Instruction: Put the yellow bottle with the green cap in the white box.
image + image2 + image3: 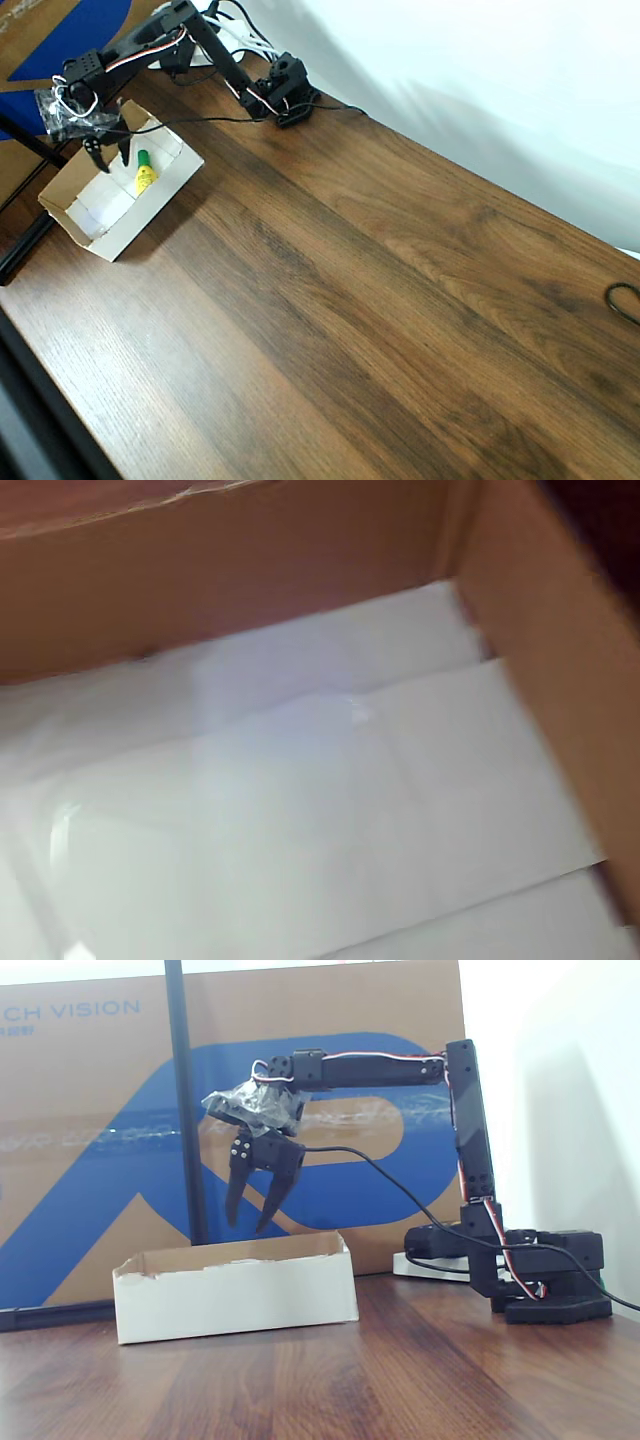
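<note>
Nearest the lens, wrist view: white lining of the white box (300,810), creased, with brown cardboard walls rising at the top and right of the picture. I read the camera as looking straight down into the tray.

Item, fingers: I see the gripper (252,1222) hanging above the box in the fixed view, its two dark fingers (234,1192) spread apart and pointing down, nothing between them. Released and empty. In the overhead view the gripper (110,158) sits over the box end nearest the table's far-left corner.

Item, the yellow bottle with the green cap (145,175): lying on the box floor, green cap toward the arm's side, just beside the fingertips and apart from them. It is inside the walls, close to the box's right-hand side in the overhead view.

Item, white box: near the far-left corner of the table (380,320), set at an angle to the edges, open top, white outer sides in the fixed view.

Item, arm base (545,1280): at the far edge of the table, well apart from the box. A large brown-and-blue carton (90,1120) stands behind.

Step in hand, by my judgement: the drop looks done, bottle delivered and let go.

Next move: I would raise the wrist straight up first, keeping the spread fingers clear of the box walls and the bottle, then fold the arm back toward its base.
</note>
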Motion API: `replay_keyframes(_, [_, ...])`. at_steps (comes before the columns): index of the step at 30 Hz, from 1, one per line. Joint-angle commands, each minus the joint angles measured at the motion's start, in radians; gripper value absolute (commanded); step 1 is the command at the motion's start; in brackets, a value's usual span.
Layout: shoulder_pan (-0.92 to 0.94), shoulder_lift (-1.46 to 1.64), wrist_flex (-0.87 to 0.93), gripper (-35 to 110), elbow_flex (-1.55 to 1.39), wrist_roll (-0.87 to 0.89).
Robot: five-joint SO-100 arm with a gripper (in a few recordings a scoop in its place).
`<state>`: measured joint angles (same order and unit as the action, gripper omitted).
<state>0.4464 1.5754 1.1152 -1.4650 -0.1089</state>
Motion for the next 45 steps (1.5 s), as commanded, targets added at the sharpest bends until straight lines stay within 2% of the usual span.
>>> replay_keyframes(1, [-0.017,0.138,-0.002,0,-0.043,-0.003])
replay_keyframes(14, [-0.25,0.595,-0.14,0,-0.525,0.002])
replay_keyframes(30, [-0.43,1.104,-0.25,0,-1.144,-0.015])
replay_keyframes(33, [-0.416,1.123,-0.331,0,-1.246,-0.051])
replay_keyframes(40, [-0.407,1.19,-0.655,0,-1.537,-0.129])
replay_keyframes(45, [-0.408,1.255,-0.683,0,-1.617,-0.14])
